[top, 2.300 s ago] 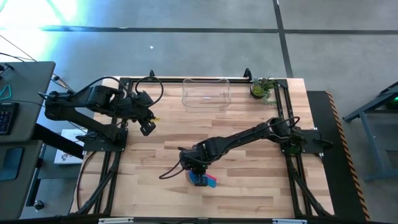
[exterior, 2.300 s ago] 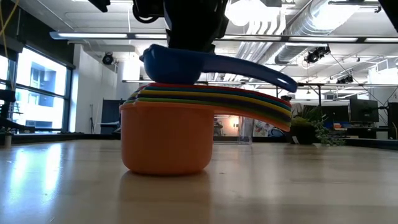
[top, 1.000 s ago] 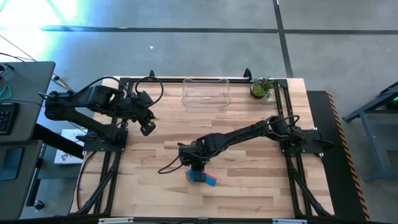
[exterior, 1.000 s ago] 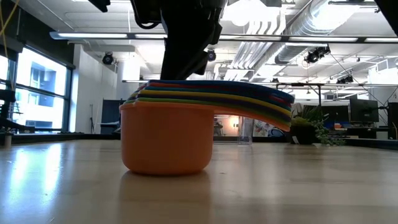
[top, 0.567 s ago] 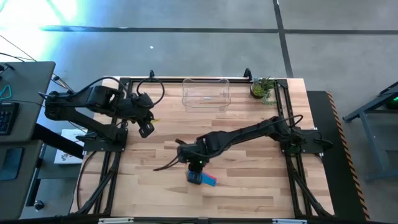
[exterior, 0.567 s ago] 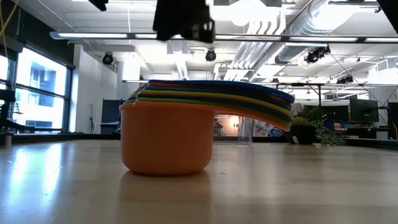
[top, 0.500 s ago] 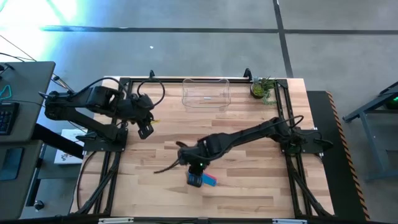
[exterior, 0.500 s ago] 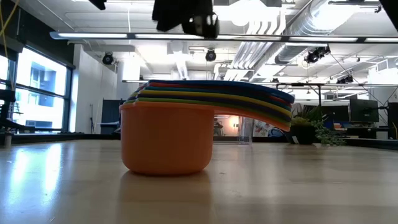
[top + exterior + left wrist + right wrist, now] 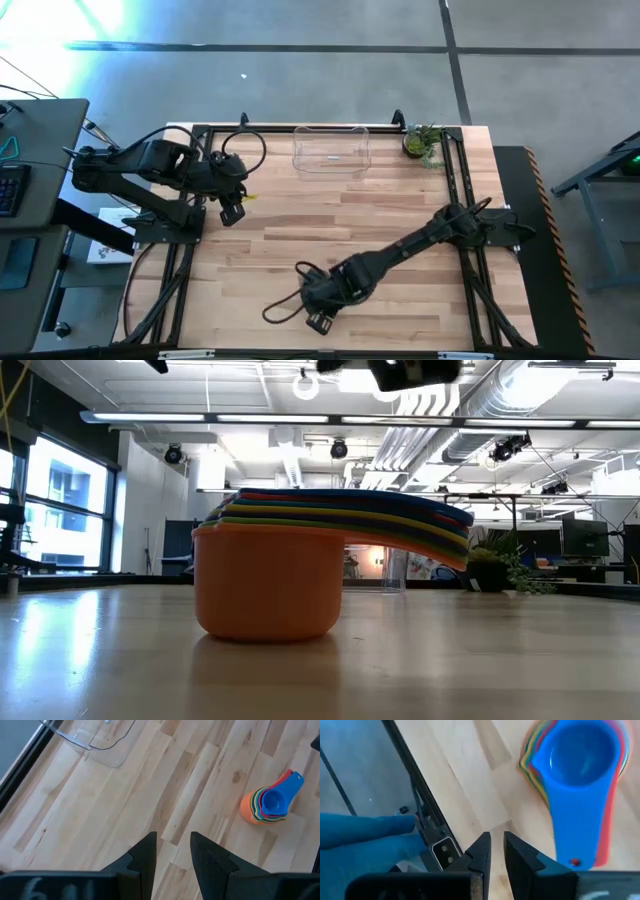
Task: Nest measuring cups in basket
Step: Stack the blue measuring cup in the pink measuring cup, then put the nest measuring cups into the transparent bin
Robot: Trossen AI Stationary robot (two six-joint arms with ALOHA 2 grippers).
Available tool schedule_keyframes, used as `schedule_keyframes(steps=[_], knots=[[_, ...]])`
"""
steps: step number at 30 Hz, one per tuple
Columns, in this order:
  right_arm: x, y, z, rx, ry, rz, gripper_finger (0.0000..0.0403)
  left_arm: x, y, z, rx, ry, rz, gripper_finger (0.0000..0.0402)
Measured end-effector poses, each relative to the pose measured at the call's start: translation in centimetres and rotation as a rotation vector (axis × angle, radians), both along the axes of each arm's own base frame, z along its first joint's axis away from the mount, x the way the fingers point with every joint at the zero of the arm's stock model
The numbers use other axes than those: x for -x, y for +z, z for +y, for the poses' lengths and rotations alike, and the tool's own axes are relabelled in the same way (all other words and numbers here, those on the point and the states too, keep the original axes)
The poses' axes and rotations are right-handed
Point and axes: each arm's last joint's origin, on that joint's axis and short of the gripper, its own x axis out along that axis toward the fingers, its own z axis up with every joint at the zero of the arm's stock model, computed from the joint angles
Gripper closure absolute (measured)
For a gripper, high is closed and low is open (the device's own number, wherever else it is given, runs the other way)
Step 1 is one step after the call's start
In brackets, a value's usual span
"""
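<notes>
The measuring cups (image 9: 300, 575) stand nested in one stack on the wood table, resting on the base of the orange bottom cup. The blue cup (image 9: 580, 765) lies on top and the handles fan out to one side. The left wrist view shows the stack (image 9: 269, 802) too; in the high view my right arm covers it. My right gripper (image 9: 497, 852) hovers near the table's near edge (image 9: 318, 322), above and past the stack, open by a narrow gap and holding nothing. My left gripper (image 9: 173, 855) waits open at the left side (image 9: 232, 212). The clear basket (image 9: 331, 150) sits by the far edge.
A small potted plant (image 9: 422, 142) stands at the far right corner, right of the basket. The black table frame (image 9: 427, 815) runs close by my right gripper at the near edge. Bare wood lies between the stack and the basket (image 9: 95, 740).
My right gripper has risen off the top of the stack and swung toward the table's near edge, empty. The stack has stayed in place, with the blue cup seated on top.
</notes>
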Motion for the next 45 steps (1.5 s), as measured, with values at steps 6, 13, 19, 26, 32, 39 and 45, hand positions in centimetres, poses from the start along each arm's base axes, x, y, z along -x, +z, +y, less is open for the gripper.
schedule_keyframes(steps=[6,13,19,26,32,39,45], knots=[[0.6,-2.0,1.3,-0.032,-0.077,0.042,0.0359,0.0,0.0,0.0,-0.003,-0.006,0.001,0.0291],[1.1,-3.6,1.2,-0.021,-0.116,0.106,0.0359,0.0,0.0,0.0,-0.004,-0.006,0.001,0.0291],[0.9,-4.1,0.5,-0.014,-0.125,0.141,0.0359,0.0,0.0,0.0,-0.004,-0.006,0.0,0.0291],[0.9,-4.2,-0.6,0.025,-0.152,0.181,0.0359,0.0,0.0,0.0,-0.004,-0.006,0.0,0.0291],[1.1,-4.3,-1.1,0.052,-0.162,0.22,0.0359,0.0,0.0,0.0,-0.004,-0.005,0.0,0.0291],[0.8,-3.6,-1.0,0.033,-0.143,0.193,0.0359,0.0,0.0,0.0,-0.004,-0.005,-0.001,0.0291],[0.1,-1.4,-1.2,0.011,-0.116,0.124,0.0359,0.0,0.0,0.0,-0.004,-0.005,-0.001,0.0291]])
